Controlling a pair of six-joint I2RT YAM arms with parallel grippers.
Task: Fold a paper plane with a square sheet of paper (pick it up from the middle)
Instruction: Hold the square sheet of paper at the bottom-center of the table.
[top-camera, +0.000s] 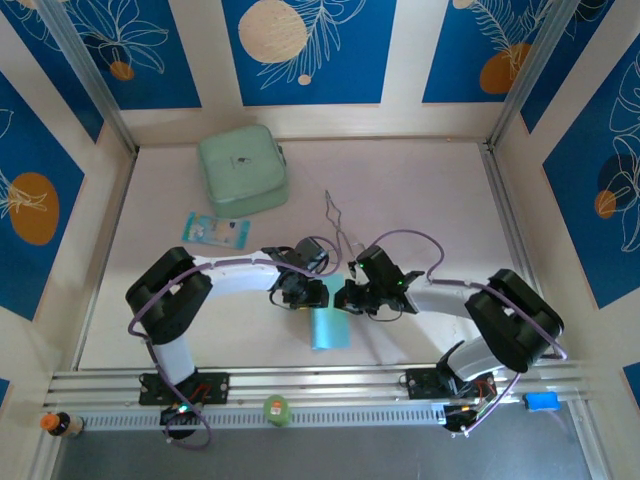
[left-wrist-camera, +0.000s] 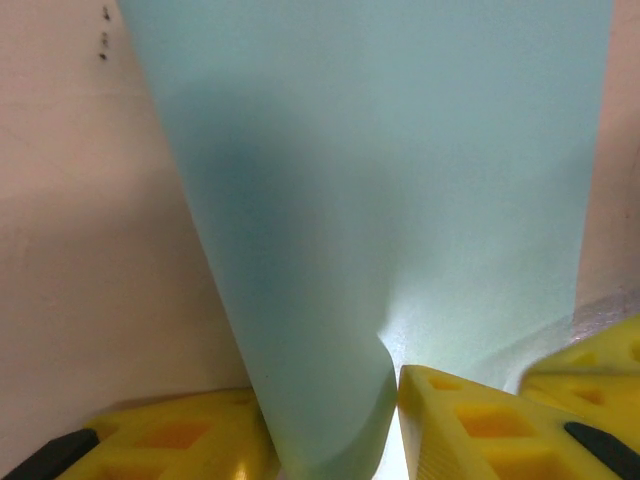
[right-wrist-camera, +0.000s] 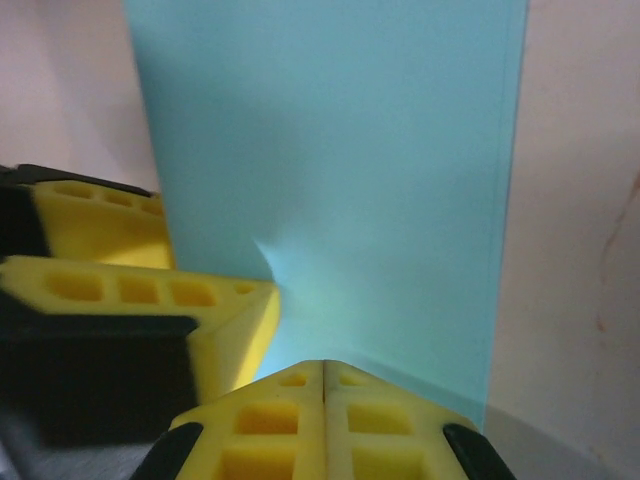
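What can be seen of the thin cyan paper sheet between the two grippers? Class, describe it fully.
The thin cyan paper sheet looks plain, smooth and matte, with straight edges and sharp corners. From above it shows as a narrow strip reaching from the grippers toward the near edge of the pale table. The left gripper, part open, has it between yellow foam fingers, and there it bows and dimples. The right gripper, shut, meets it at the fingertips.

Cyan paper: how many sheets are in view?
1. The cyan sheet lies near the front edge of the table, with a bowed part of it between the left claw's part-open fingers. Another sheet could hide underneath.
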